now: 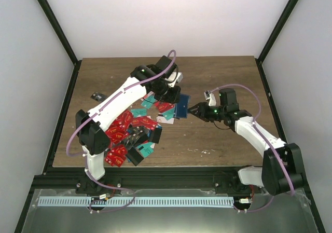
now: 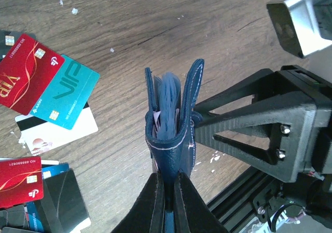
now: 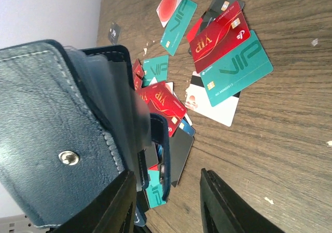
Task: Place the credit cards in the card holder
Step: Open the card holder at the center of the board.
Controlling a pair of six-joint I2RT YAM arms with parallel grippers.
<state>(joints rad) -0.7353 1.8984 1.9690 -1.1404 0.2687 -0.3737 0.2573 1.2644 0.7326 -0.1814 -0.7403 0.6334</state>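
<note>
My left gripper (image 1: 174, 99) (image 2: 168, 180) is shut on the bottom edge of the dark blue card holder (image 1: 182, 107) (image 2: 171, 124) and holds it upright and spread open, with pale sleeves showing inside. My right gripper (image 1: 193, 110) (image 3: 171, 204) is open right beside the holder (image 3: 57, 134). Its left finger (image 3: 116, 207) rests against the holder's outer flap, and one flap edge lies between the jaws. The credit cards, red, teal, black and white, lie scattered on the table (image 1: 129, 134) (image 2: 67, 90) (image 3: 236, 69).
A small dark object (image 1: 96, 95) (image 3: 113, 33) lies alone at the far left of the wooden table (image 1: 223, 77). A black frame rail (image 1: 171, 178) runs along the near edge. White walls enclose the sides and back.
</note>
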